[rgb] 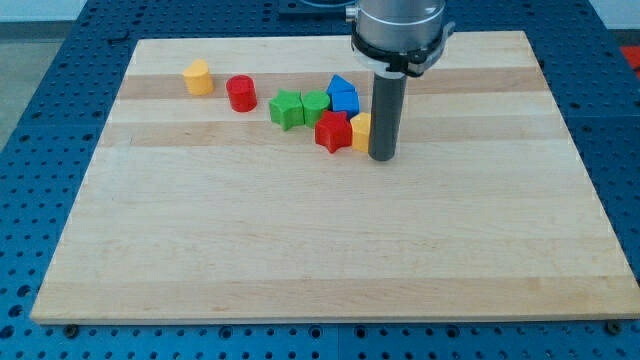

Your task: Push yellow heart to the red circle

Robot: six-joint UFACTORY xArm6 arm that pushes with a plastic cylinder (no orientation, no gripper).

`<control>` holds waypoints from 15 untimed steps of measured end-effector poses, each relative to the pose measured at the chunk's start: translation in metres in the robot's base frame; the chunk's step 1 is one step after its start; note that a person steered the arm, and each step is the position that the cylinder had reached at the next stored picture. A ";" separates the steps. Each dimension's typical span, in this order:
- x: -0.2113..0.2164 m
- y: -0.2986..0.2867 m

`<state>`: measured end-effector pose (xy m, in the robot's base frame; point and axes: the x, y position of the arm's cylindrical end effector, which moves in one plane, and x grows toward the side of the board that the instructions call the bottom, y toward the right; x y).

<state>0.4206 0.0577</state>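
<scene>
Pale wooden board (330, 250) carried blocks near top edge: yellow heart (199, 77), red circle (241, 93) toward top-left corner; green pieces (298, 107), blue pieces (343, 95), red star (333, 132), second yellow block (360, 130) clustered mid-top.

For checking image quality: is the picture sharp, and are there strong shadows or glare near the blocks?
Camera view: sharp overall, light even, no glare on the wooden board; only soft, short shadows beside my tip and under the red circle; my tip partly hides the yellow block on its right side.

bright even light | soft short shadows | sharp focus | no glare
</scene>
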 end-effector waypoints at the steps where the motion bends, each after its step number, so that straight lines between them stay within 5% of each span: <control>1: -0.015 -0.003; 3: -0.034 -0.005; 5: -0.042 0.064; 7: -0.018 0.065; 11: 0.026 -0.200; 13: -0.031 -0.326; 15: -0.112 -0.362</control>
<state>0.3088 -0.3043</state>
